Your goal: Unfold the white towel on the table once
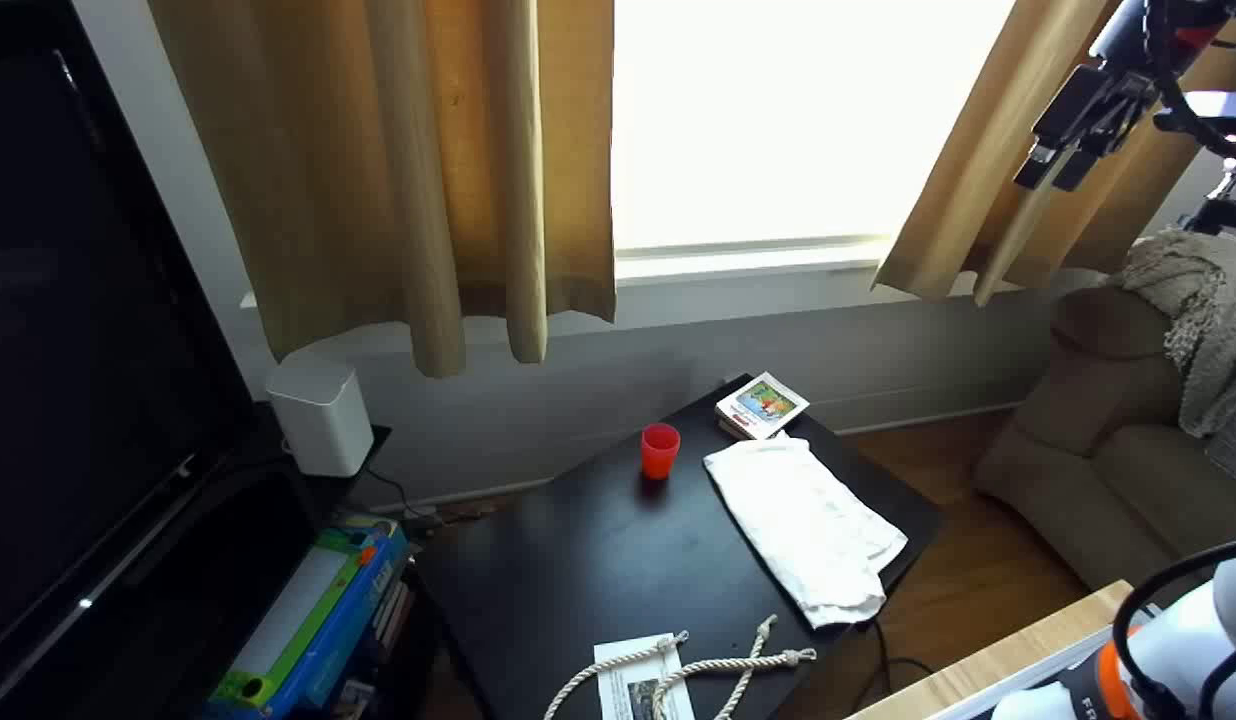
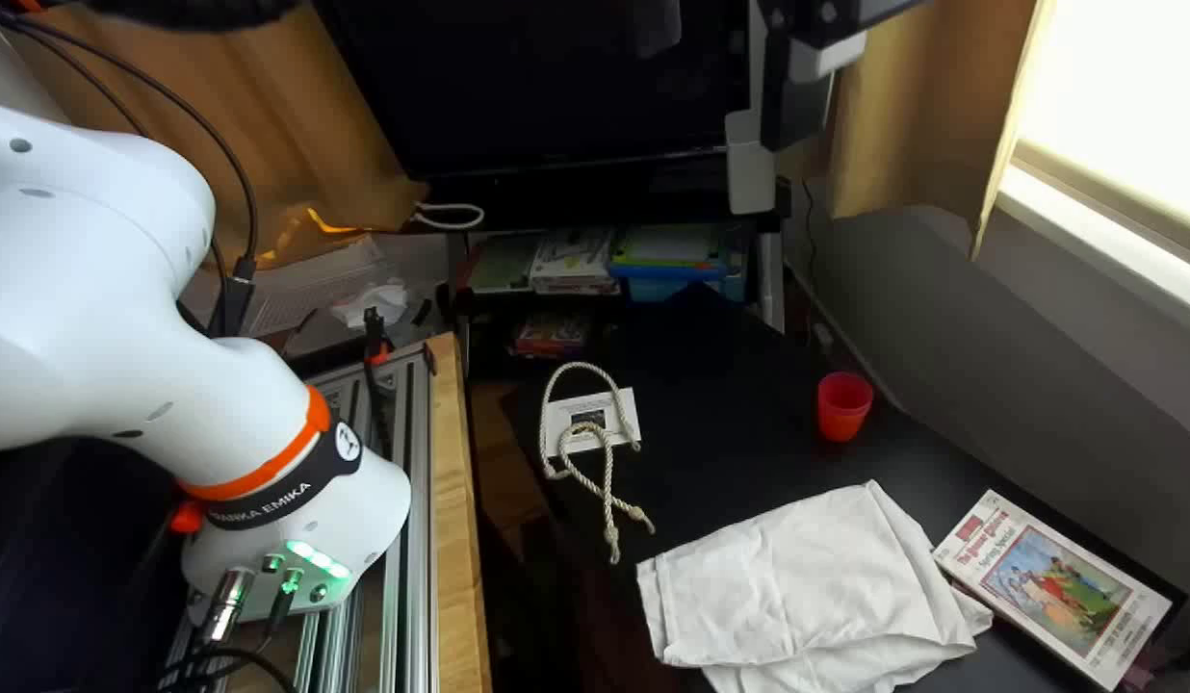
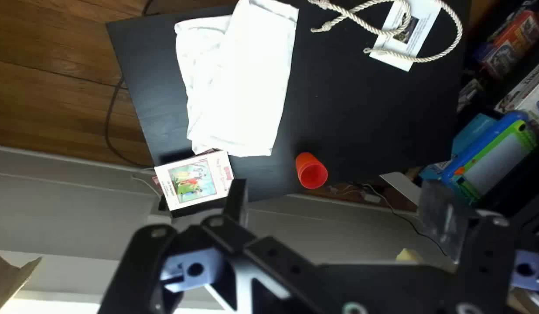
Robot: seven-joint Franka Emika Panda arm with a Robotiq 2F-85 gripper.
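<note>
The white towel (image 1: 803, 530) lies folded in a long rectangle on the dark table (image 1: 568, 580). It also shows in an exterior view (image 2: 807, 587) and in the wrist view (image 3: 252, 83). In the wrist view, a narrower layer with a loose, wrinkled edge shows along its left side. Its end by the booklets lies against or close to them. My gripper (image 1: 1056, 172) is high above the table, well apart from the towel. In the wrist view the gripper (image 3: 339, 209) has its two fingers wide apart with nothing between them.
A red cup (image 1: 659, 452) stands on the table near the towel. A stack of booklets (image 2: 1057, 592) lies at the towel's end. A rope (image 3: 452, 41) lies over a printed card (image 3: 394, 56) near the opposite edge. A window, curtains (image 1: 488, 180) and television (image 1: 88, 300) border the table.
</note>
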